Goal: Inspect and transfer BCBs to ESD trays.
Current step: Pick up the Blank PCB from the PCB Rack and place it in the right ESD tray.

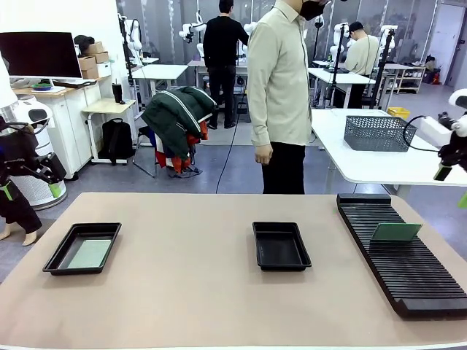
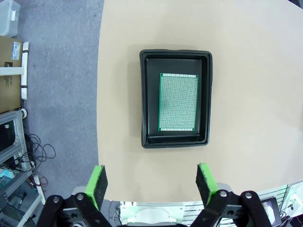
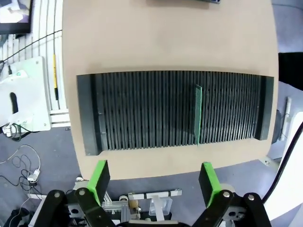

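One ESD tray [image 1: 58,257] lies at the table's left with a pale BCB [image 1: 87,254] flat inside it. A second ESD tray [image 1: 281,246] sits mid-table with nothing in it. Another green BCB [image 1: 395,232] stands on edge in the slotted rack [image 1: 408,270] on the right. My left gripper [image 1: 31,188] hangs open, high off the table's left end. In its wrist view the tray [image 2: 149,99] and its board [image 2: 178,101] lie straight below the open gripper [image 2: 151,184]. My right gripper [image 1: 452,186] is open at the right edge, high above the rack [image 3: 142,111] and the upright board [image 3: 197,115], as its open gripper [image 3: 154,182] shows.
A person [image 1: 281,95] stands at the table's far side, hands down. Behind on a white table sits a grey mesh basket [image 1: 378,133]. Bare tabletop [image 1: 182,292] spreads between the trays and along the front edge.
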